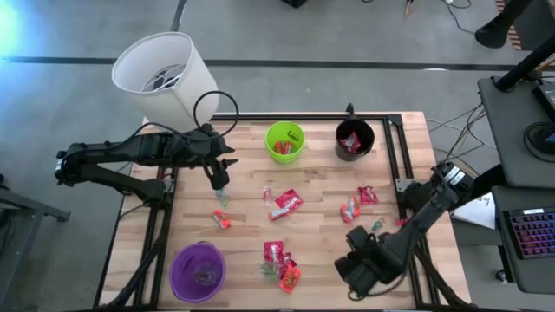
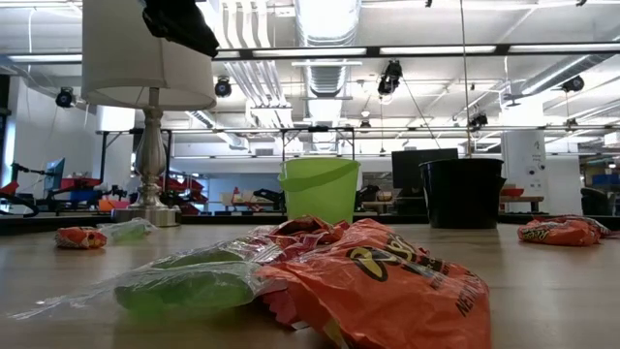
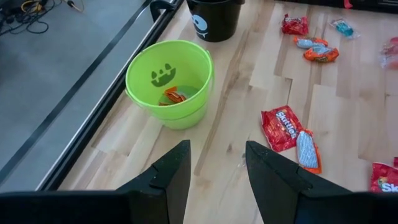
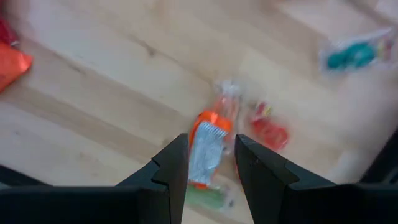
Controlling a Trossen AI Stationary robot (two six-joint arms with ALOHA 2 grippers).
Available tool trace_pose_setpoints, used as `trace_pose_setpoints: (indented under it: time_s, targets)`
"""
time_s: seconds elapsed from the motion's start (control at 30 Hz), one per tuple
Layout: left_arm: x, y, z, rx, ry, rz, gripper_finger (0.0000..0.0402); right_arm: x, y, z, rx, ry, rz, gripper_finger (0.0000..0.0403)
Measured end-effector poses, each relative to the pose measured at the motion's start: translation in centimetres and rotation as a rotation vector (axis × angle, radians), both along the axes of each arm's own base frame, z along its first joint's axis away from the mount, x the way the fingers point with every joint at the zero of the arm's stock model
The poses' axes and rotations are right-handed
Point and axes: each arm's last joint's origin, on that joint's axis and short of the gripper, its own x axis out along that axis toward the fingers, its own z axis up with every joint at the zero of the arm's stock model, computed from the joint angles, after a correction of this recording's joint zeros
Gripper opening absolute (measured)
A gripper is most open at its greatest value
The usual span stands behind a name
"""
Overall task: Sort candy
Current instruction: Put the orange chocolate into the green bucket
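The left gripper (image 1: 220, 185) is held with its fingers spread and empty above the bare wooden table (image 1: 321, 225), short of the green cup (image 1: 284, 141), which holds an orange candy (image 3: 172, 96). A red Skittles packet (image 3: 281, 127) lies just beyond, away from that cup. The right gripper (image 4: 211, 163) is parted over an orange-and-silver wrapped sweet (image 4: 207, 146), far from the green cup, near the table's front edge. Beside the green cup stands a black cup (image 1: 354, 139) with red candy inside.
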Motion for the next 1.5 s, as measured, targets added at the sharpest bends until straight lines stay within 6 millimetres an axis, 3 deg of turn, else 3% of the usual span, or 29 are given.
trace_pose_setpoints:
  time_s: [0.4,0.7,1.5]
  targets:
    - [1.1,0.1,-0.9,-0.029,0.039,0.024,0.0137,0.2,3.9,-4.0,0.031,-0.023,0.004,0.0123]
    - [1.5,0.1,-1.3,-0.03,0.056,0.024,0.0137,-0.6,5.5,-6.4,0.062,0.106,0.003,0.0123]
    - [1.5,0.1,-1.2,-0.059,0.04,0.051,0.0137,-1.6,4.3,-9.7,-0.015,0.101,-0.034,0.0123]
